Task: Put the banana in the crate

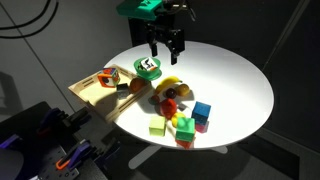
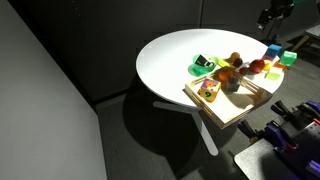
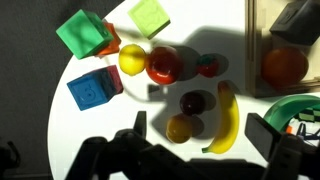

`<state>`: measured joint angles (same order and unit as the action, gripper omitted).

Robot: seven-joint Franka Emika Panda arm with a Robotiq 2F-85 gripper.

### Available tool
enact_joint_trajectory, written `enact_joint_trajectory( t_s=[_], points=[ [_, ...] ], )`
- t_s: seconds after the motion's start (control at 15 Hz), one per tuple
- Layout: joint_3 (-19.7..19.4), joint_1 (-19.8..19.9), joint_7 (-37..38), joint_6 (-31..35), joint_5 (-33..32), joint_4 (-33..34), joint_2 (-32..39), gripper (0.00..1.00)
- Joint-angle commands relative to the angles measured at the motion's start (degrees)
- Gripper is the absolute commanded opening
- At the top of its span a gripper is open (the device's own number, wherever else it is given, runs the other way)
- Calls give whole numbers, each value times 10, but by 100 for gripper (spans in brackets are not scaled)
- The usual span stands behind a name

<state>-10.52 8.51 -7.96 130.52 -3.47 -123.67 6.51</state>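
The banana (image 3: pixel 226 118) is small, yellow and curved. It lies on the round white table (image 1: pixel 235 75) among toy fruit, just beside the crate. In an exterior view it shows as a yellow patch (image 1: pixel 172 84). The crate (image 1: pixel 92 92) is a shallow light-wood tray at the table's edge, and it also shows in the other exterior view (image 2: pixel 232 108) and at the wrist view's upper right (image 3: pixel 262 25). My gripper (image 1: pixel 165 47) hangs above the table, open and empty. In the wrist view its fingers (image 3: pixel 201 132) straddle the banana and two small fruits from above.
Beside the banana lie a dark plum (image 3: pixel 193 102), a small orange fruit (image 3: pixel 180 127), a red apple (image 3: pixel 165 65), a lemon (image 3: pixel 132 60) and a small red fruit (image 3: pixel 208 67). Green cubes (image 3: pixel 88 35) and a blue cube (image 3: pixel 95 88) stand further off. An orange ball (image 3: pixel 285 66) lies in the crate; a green bowl (image 1: pixel 148 67) is near.
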Motion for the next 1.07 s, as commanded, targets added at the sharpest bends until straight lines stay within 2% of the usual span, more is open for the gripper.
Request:
enact_joint_trajectory(
  t_s=[0.0, 0.27, 0.6, 1.0],
  points=[
    [14, 0, 11, 29, 3, 31, 42, 100],
    [26, 1, 20, 39, 19, 62, 89, 100],
    [39, 7, 18, 16, 62, 111, 141, 100],
    [41, -1, 64, -11, 76, 156, 198, 100]
  ],
)
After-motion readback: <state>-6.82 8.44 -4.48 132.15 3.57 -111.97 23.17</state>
